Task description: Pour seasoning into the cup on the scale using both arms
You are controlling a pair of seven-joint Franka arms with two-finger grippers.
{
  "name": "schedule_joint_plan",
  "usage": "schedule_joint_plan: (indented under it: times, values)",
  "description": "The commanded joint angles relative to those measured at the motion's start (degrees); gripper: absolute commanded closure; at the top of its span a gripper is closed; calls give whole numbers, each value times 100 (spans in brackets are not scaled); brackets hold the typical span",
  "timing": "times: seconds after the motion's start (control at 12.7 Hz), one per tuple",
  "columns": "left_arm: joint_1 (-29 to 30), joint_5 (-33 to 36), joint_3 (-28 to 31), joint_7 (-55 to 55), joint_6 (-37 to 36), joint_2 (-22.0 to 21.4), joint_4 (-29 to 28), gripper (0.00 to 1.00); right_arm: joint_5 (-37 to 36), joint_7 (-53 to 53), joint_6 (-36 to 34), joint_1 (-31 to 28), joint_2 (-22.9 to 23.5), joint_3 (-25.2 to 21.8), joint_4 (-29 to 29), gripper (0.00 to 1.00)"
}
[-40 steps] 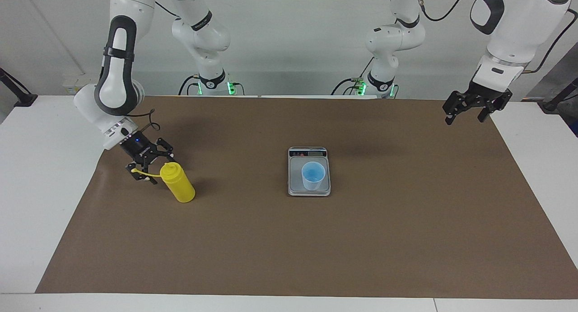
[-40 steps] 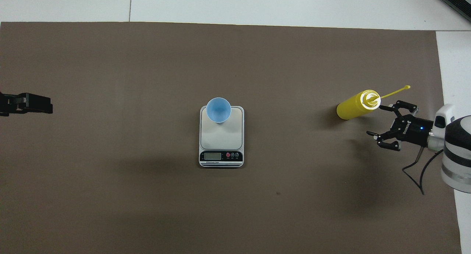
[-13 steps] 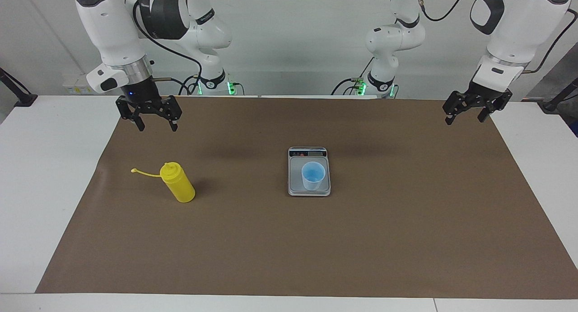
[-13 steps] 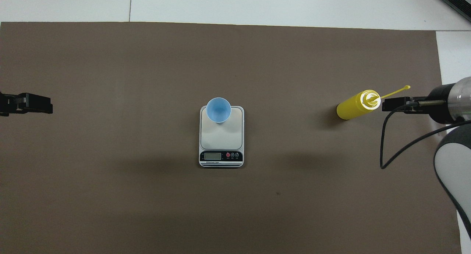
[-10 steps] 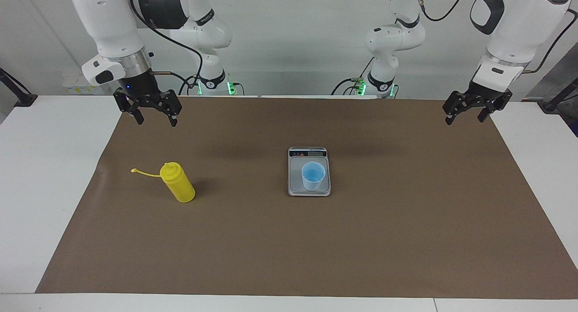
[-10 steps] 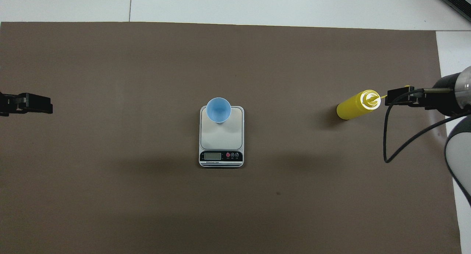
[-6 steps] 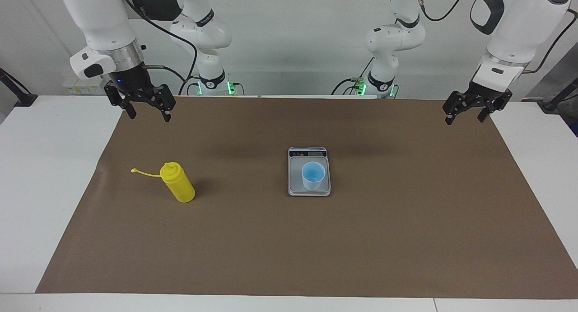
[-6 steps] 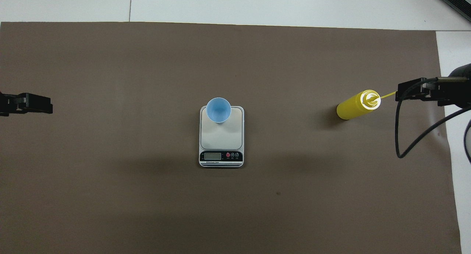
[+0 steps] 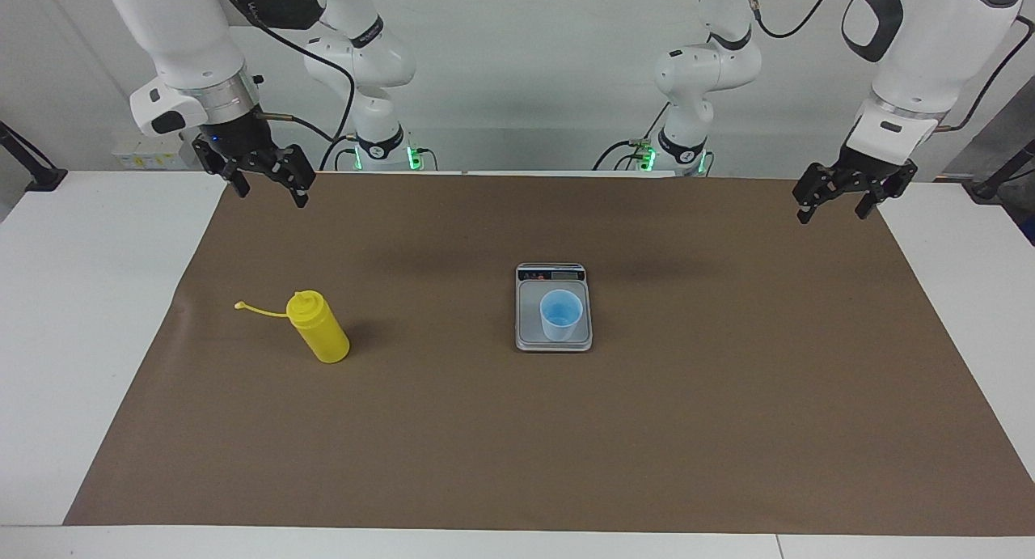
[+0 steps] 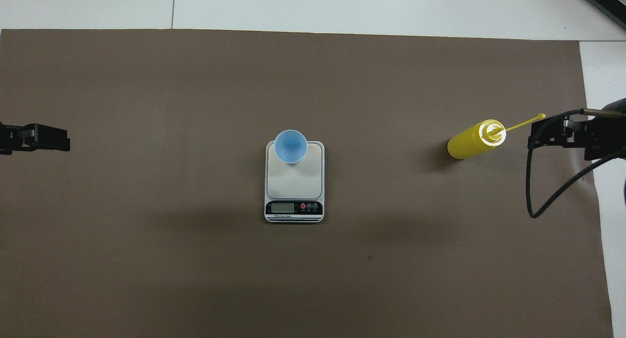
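Jaws spread on both empty grippers, left (image 9: 833, 205) and right (image 9: 269, 189), raised at the table's ends; small light-blue plastic cup (image 9: 560, 315) stands on flat silver-grey digital scale (image 9: 526, 336).

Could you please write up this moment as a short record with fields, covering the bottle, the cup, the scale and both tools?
seasoning bottle: upright on the brown mat, toward the right arm's end of the table; cap strap sticking out sideways; nothing touching it
cup: upright on the scale, on the part of the plate away from the display
scale: mid-table, display end nearer to the robots
right tool: open, empty, raised over the mat's edge at its own end
left tool: open, empty, raised over the mat's edge at its own end, waiting
pouring: not under way
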Motion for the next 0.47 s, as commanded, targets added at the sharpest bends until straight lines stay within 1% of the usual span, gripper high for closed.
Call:
schedule_joint_plan:
  times: [0.0,0.24,0.39]
  values:
    - [61,55,-33,21,-71,-121,-68,0,-27,60,101,-24,-177,15,-240,0]
    - [61,55,-33,21,-71,-121,-68,0,-18,34,119,-23,-186,15,-283,0]
    - [61,55,-24,21,-71,-121,-68,0,-18,-167,137,-32,-238,15,-389,0]
